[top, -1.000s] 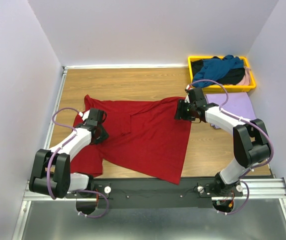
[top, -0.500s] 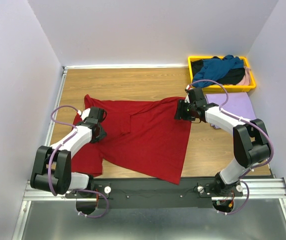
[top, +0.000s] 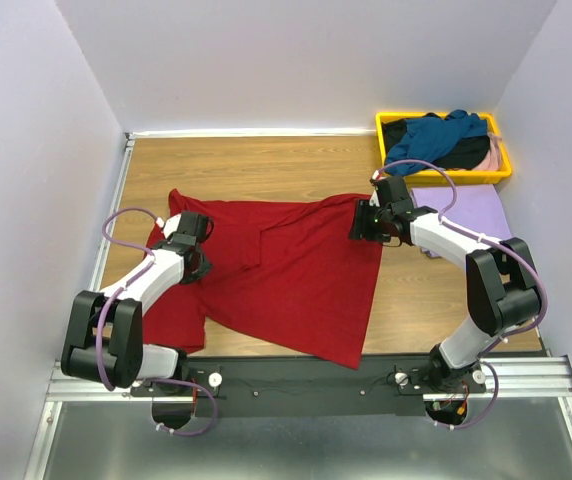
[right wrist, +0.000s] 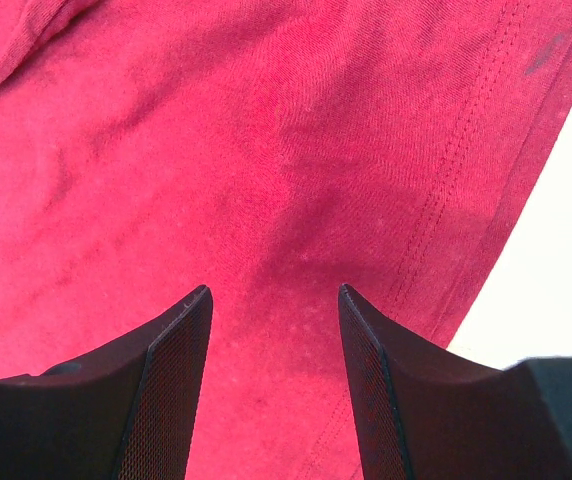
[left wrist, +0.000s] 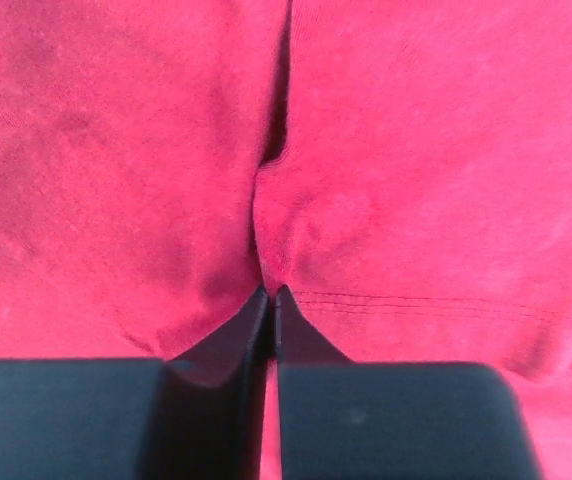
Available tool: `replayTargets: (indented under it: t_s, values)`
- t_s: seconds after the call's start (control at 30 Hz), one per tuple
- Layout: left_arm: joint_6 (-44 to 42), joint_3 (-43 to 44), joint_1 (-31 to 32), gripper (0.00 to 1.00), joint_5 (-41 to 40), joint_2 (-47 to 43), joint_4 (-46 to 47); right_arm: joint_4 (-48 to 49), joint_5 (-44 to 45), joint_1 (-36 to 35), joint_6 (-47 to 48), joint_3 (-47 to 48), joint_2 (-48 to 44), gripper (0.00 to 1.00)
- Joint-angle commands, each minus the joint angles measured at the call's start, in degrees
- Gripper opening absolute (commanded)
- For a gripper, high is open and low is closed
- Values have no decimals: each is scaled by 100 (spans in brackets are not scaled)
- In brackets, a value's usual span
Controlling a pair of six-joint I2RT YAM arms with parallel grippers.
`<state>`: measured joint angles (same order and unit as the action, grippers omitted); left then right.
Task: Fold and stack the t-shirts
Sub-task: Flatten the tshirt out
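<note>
One rumpled dark red t-shirt

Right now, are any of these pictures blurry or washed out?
Top external view: sharp, evenly lit. Left wrist view: the dark red t-shirt looks slightly soft. Right wrist view: stitching crisp, but the table at right is blown out white.

The left end effector has closed over the last 1 second. Its 2 fingers now press together on a raised pleat of the dark red t-shirt. The left arm has edged slightly farther from its base, and its purple cable loops a little higher.
</note>
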<state>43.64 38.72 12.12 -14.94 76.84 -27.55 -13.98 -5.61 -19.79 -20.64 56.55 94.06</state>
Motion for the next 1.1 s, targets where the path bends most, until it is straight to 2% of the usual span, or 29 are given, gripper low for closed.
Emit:
replayTargets:
  t_s: [0.0, 0.27, 0.43, 0.63, 1.07]
  values:
    - [-22, 189, 19, 2, -27, -187, -75, 88, -28, 19, -45, -48, -72, 61]
    - [31, 101, 19, 0, 79, -204, -31, 79, 68, 19, -36, -48, -28, 61]
    - [22, 153, 18, 11, 61, -336, -57, 79, 68, 19, -27, -4, -19, 61]
    - [22, 110, 19, 20, 263, -389, 48, 79, 68, 28, -45, 22, -11, 61]
    - [-48, 136, 19, 22, 413, -310, 145, 79, 86, 19, -54, -13, -63, 61]
